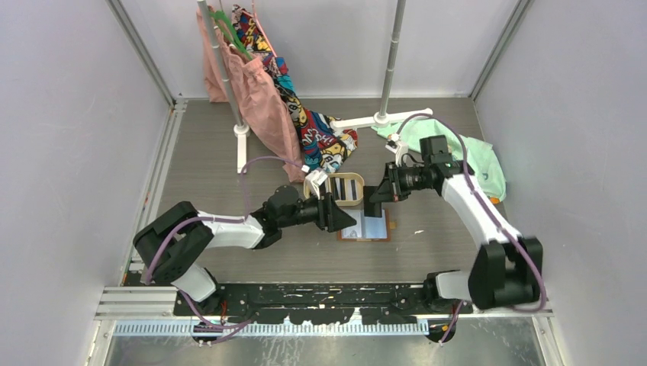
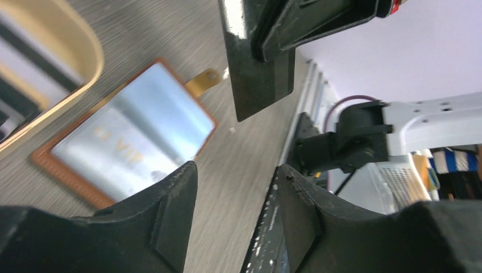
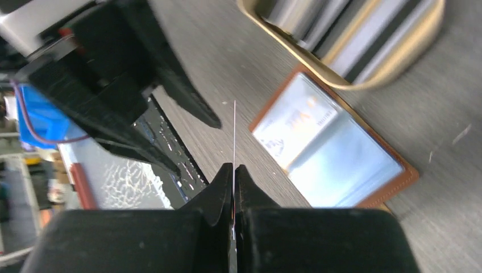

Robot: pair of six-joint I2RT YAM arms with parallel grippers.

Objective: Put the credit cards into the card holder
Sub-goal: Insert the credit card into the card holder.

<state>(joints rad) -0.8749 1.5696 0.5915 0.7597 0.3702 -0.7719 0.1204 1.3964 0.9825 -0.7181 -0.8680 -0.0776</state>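
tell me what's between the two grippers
A dark credit card pinched in the right gripper, facing the open left gripper; the left wrist view shows it.

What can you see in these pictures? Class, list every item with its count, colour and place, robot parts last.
tan-brown leather card holder: one, tan-brown, lying open on the table in front of the tray
oval tan wooden tray: one, tan, mid-table
small plastic cards: several, black and white, in the tray
thin black plastic card: one, black, in the right gripper near the holder
white metal clothes rack: one, white, rear of table
pink fabric garment: one, pink, on the rack
multicoloured patterned garment: one, on the rack, trailing to the table
mint-green cloth: one, rear right
grey wood-grain table: one, grey
left gripper: one, black, open, empty, beside the holder
right gripper: one, black, shut on the black card
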